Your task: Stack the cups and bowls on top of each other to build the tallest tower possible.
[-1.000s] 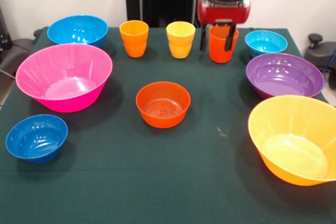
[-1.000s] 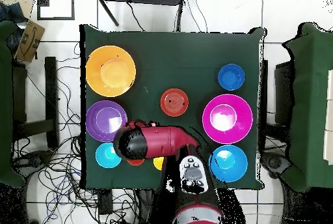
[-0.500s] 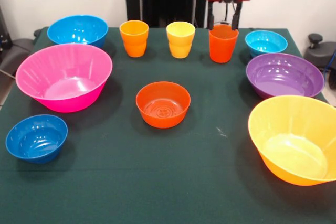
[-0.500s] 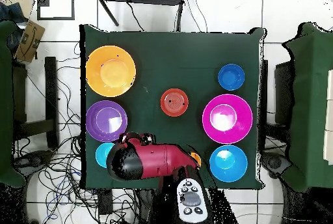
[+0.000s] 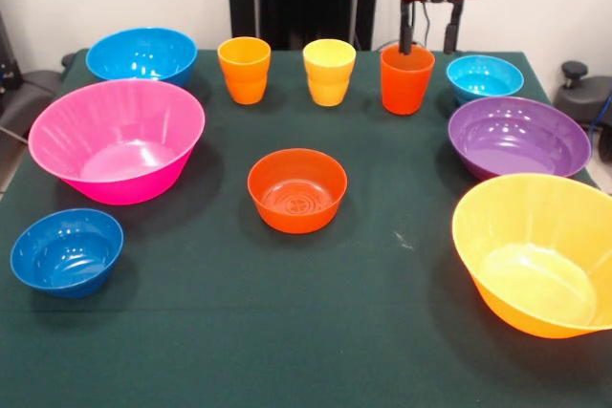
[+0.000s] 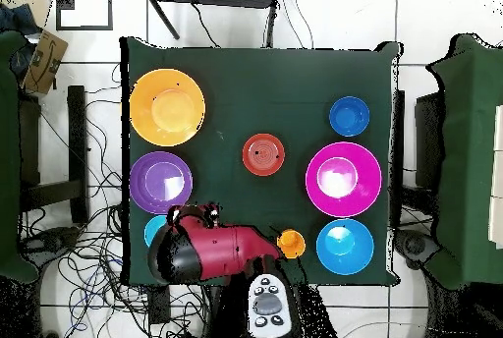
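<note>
Front view, three cups (image 5: 329, 71) in a row at the far edge; small bowl (image 5: 297, 189) at table centre, before them; large bowls (image 5: 118, 139) at either side

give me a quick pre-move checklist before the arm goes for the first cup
1. Gripper empty and open: ok, two fingers apart, nothing between them.
2. Gripper clear of red-orange cup: ok, above and slightly right of it.
3. Small orange-red bowl free as base: ok, upright, alone mid-table.
4. Yellow cup upright, reachable: ok.
5. Tower started: not ok, nothing stacked.
6. Light orange cup single or nested: cannot tell.
</note>
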Robot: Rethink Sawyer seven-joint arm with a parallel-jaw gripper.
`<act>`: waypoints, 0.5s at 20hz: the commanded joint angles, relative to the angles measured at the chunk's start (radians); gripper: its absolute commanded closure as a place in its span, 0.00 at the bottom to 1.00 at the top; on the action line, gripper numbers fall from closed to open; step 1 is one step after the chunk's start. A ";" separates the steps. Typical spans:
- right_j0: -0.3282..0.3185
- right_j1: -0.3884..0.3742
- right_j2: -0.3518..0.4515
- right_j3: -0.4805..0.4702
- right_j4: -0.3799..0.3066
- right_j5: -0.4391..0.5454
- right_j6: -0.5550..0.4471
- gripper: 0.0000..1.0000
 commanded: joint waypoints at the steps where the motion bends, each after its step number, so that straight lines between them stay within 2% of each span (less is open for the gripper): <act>1: 0.053 0.097 -0.030 0.023 0.000 -0.072 0.178 0.00; 5: 0.042 0.107 -0.036 0.029 -0.015 -0.084 0.160 0.00; 10: -0.015 0.059 -0.001 0.060 -0.033 -0.042 0.120 0.00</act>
